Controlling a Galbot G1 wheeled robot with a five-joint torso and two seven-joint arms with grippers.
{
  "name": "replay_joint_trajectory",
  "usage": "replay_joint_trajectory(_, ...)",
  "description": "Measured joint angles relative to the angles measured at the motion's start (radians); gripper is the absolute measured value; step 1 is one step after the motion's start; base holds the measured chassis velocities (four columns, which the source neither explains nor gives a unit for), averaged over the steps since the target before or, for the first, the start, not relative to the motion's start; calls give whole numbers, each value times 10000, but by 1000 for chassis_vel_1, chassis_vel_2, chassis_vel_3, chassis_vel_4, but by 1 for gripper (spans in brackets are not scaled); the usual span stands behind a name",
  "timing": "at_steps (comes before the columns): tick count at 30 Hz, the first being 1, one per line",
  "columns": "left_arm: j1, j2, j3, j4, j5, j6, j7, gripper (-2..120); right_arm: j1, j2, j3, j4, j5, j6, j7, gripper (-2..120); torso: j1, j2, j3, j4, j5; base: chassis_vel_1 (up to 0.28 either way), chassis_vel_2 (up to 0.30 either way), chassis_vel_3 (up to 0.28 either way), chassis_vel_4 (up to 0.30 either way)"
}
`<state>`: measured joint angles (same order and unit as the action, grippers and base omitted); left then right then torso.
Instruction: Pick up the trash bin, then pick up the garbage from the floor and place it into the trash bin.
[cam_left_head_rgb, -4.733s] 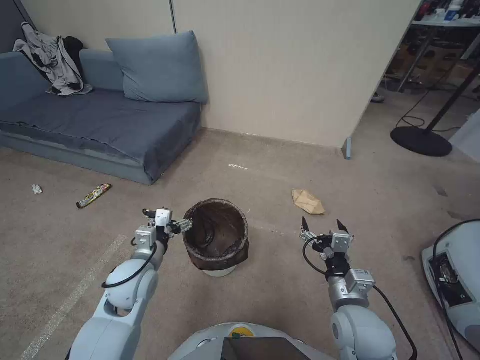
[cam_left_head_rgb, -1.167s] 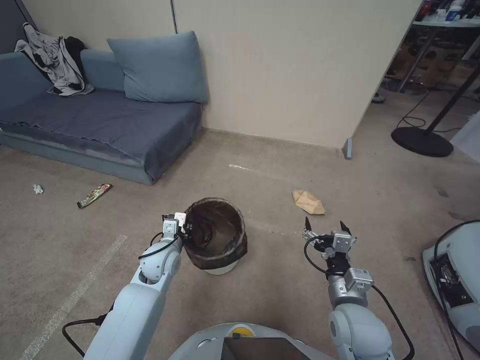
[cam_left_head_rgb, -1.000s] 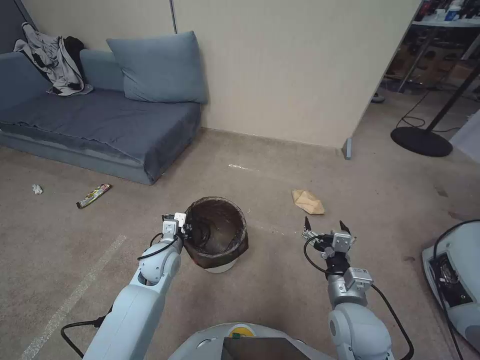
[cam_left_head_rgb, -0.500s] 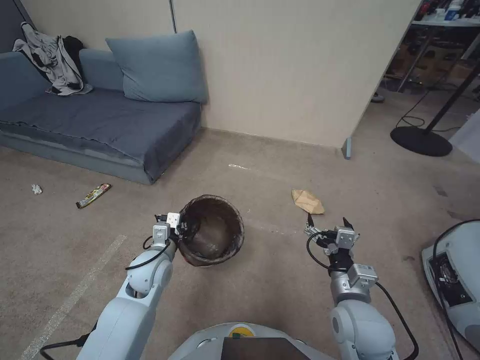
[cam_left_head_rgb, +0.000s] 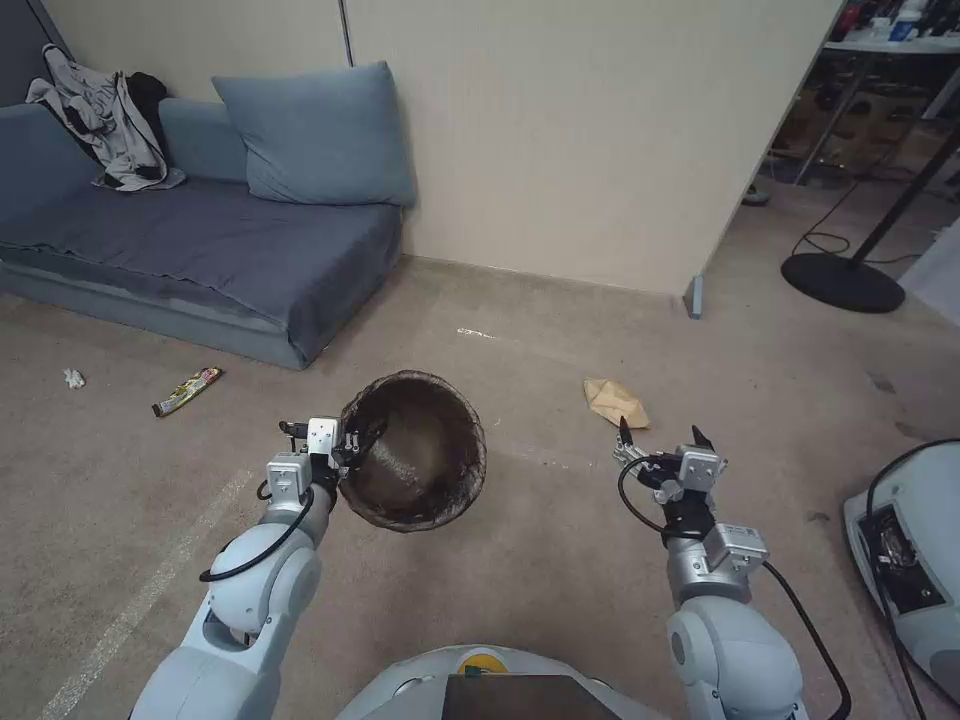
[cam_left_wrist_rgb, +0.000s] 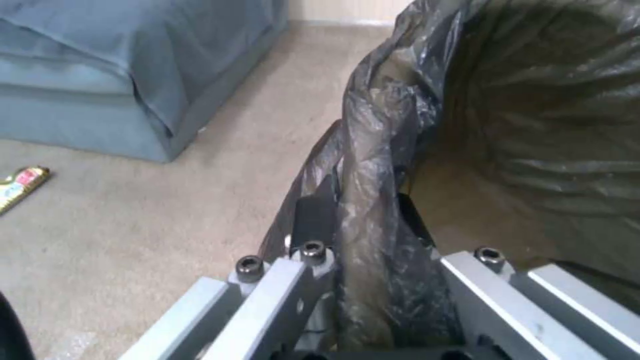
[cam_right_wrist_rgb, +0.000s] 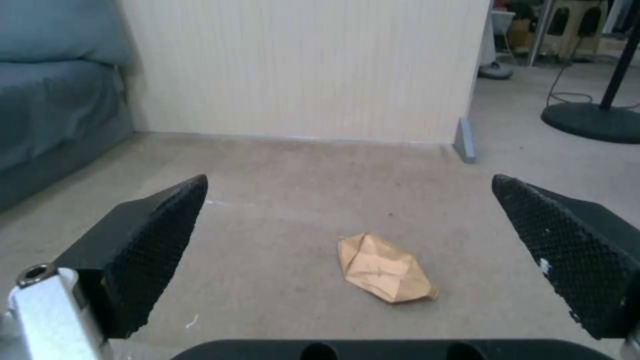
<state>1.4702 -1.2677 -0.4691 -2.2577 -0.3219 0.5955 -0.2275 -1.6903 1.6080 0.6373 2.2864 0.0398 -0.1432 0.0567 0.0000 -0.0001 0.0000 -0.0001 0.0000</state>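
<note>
Near the sofa (cam_left_head_rgb: 200, 250), on the carpet side of it, the left claw (cam_left_head_rgb: 352, 452) is clenched on the bagged rim of the bin (cam_left_head_rgb: 415, 465) — one finger (cam_left_wrist_rgb: 313, 220) outside, the other inside the liner. The bin is tilted, its mouth facing up toward the head camera, and no white base shows beneath it. Farther from the sofa, past the bin, the right claw (cam_left_head_rgb: 660, 440) hangs released, fingers wide apart, just short of the paper bag (cam_right_wrist_rgb: 383, 270) on the floor. A wrapper (cam_left_head_rgb: 187, 390) and a white wad (cam_left_head_rgb: 74, 378) lie close to the sofa's front edge — well apart from the bin.
</note>
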Motion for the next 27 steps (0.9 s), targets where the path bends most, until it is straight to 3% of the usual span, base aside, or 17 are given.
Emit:
replay_joint_trajectory(9, 347, -73, -171, -337, 676, -348, 227, 4, -6, 0, 27, 92, 1, -34, -25, 100, 0, 0, 0, 1, 0, 0, 0, 0, 0)
replay_joint_trajectory(27, 504, -81, -135, -447, 964, -622, 353, 4, -32, 0, 18, 138, 3, -32, -35, 100, 0, 0, 0, 0, 0, -42, -39, -41, -37)
